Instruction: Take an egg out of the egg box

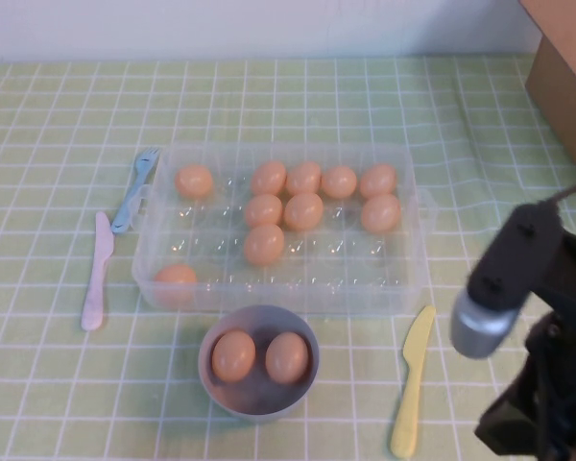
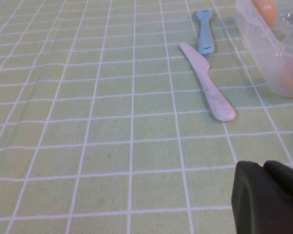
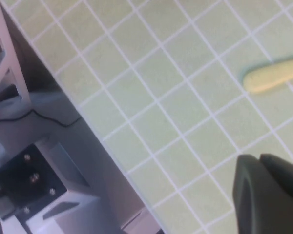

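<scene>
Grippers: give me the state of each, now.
Left gripper: low over the tablecloth near the pink knife; closed and empty.
Right gripper: near the table edge; closed and empty.

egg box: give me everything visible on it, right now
The egg box is a large clear, colourless plastic tray, rectangular, with low walls and rows of dimpled cells. It sits flat mid-table on the green checked cloth and holds ten orange-tan eggs; most cells are empty. A grey-blue bowl with two eggs sits just in front of it, a blue fork at its left wall. The left gripper and right gripper are both away from it.
</scene>
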